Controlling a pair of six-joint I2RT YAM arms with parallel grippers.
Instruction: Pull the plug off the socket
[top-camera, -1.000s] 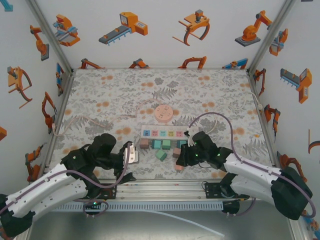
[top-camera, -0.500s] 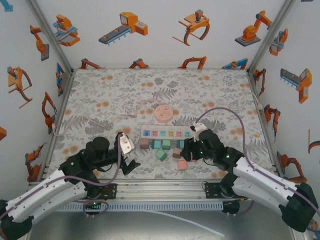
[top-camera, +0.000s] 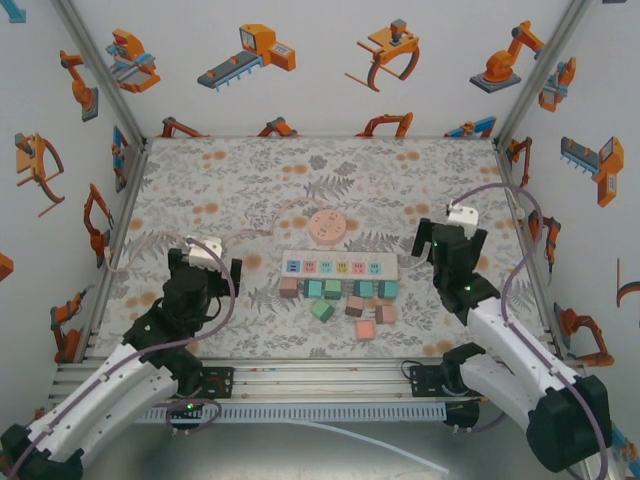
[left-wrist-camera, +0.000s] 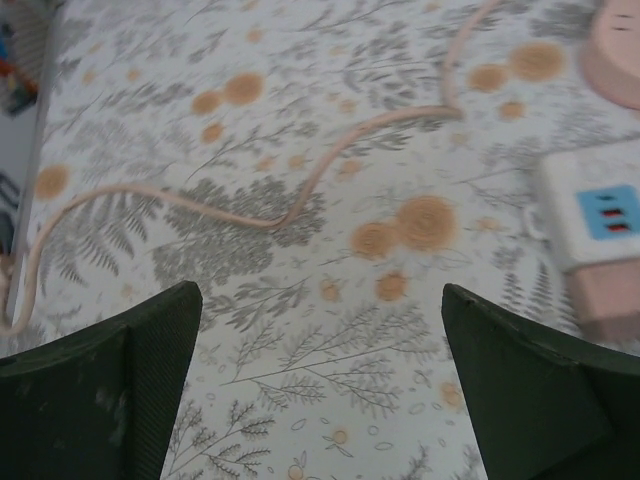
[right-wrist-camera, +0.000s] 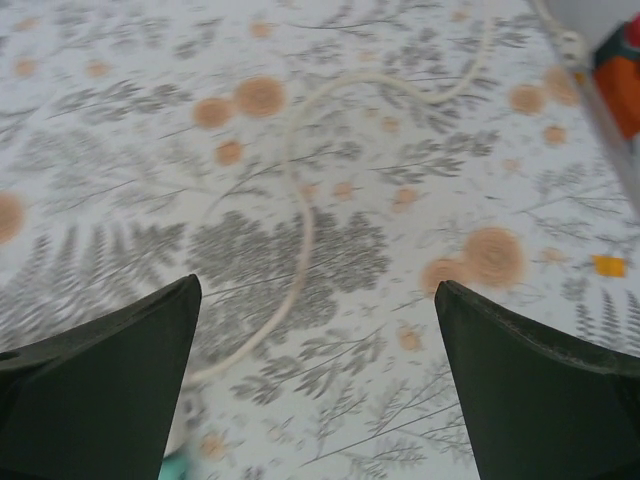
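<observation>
Because the power strip (top-camera: 338, 266) at centre frame seems plug-free, the left gripper (top-camera: 205, 268) and right gripper (top-camera: 452, 240) hang spread and empty, flanking it.

A table covered in pale cloth printed with grey ferns and orange blossoms (top-camera: 250, 170) carries a long white power strip with coloured socket panels (top-camera: 339, 266) near its middle, and a round flat pink disc (top-camera: 328, 226) lies just behind that strip. Small square blocks in teal, green, pink and brown (top-camera: 333, 289) lie in a loose row along the strip's near side, with a few more scattered just in front. A thin pink cable (left-wrist-camera: 300, 195) snakes over the left half of the cloth, and a thin white cord (right-wrist-camera: 300, 215) curves over the right.
</observation>
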